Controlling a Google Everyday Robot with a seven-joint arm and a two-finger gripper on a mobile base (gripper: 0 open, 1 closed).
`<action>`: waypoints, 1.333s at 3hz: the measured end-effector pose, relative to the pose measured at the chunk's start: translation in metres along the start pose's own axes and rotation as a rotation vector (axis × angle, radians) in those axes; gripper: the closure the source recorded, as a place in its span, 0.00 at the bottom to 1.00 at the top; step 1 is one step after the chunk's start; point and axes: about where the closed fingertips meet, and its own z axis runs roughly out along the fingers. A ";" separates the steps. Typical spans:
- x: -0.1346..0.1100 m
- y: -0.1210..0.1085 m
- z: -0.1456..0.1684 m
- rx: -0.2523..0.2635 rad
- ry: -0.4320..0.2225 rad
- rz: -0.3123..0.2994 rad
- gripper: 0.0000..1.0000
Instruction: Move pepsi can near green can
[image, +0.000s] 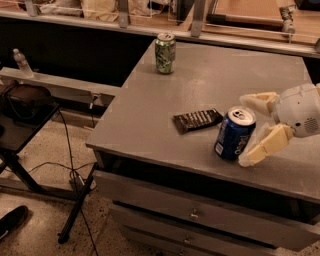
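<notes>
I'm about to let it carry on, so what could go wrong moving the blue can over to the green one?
The blue can, at the end effector, sits close to the front edge of the table and might topple off. The dark packet lies toward the green can; a low path could hit it.

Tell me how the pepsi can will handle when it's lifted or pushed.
The pepsi can is tall and narrow, so it probably tips easily if pushed high. Its smooth round metal wall is likely slippery, and it would roll once down. The gripper sits beside it, near the table's front edge.
</notes>
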 end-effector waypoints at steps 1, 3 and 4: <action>-0.002 0.002 0.002 -0.024 -0.034 -0.005 0.00; -0.008 0.006 0.004 -0.068 -0.132 -0.035 0.00; -0.009 0.007 0.005 -0.071 -0.131 -0.037 0.14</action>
